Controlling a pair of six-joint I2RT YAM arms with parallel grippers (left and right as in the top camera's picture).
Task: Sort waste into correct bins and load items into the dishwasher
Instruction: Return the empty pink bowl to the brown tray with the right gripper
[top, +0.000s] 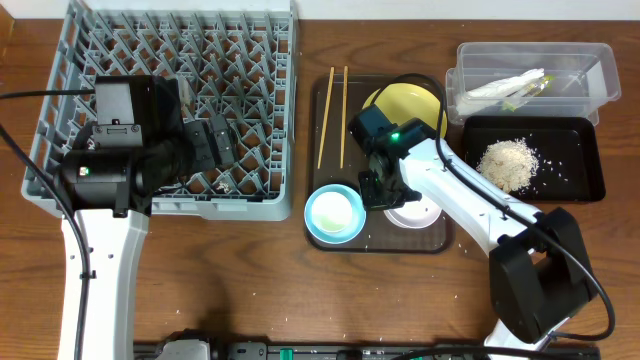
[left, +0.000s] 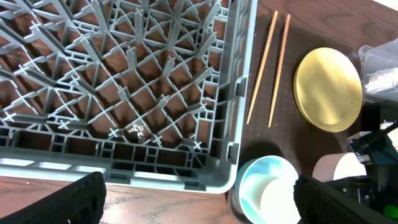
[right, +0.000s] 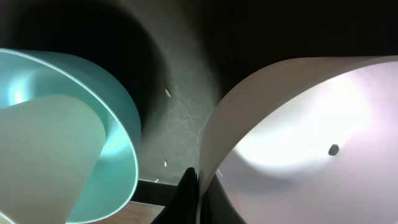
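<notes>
My right gripper (top: 385, 190) (right: 198, 186) is shut on the rim of the white bowl (top: 415, 212) (right: 311, 124) on the brown tray. Beside it the light blue bowl (top: 318, 228) (right: 118, 143) holds the small white cup (top: 337, 210) (left: 280, 199). The yellow plate (top: 410, 100) (left: 328, 87) and two chopsticks (top: 333, 115) (left: 270, 68) lie farther back. My left gripper (top: 215, 145) (left: 199, 199) is open and empty over the front right part of the grey dish rack (top: 250, 60) (left: 124, 62). The clear tub (top: 590, 60) holds the napkin (top: 495, 88) and wrapper (top: 530, 88). The black tray (top: 585, 170) holds the crumbs (top: 508, 163).
The brown serving tray (top: 355, 150) sits between the rack and the bins. The rack's pegs stand upright under my left arm. A few crumbs lie on the wooden table near the front edge.
</notes>
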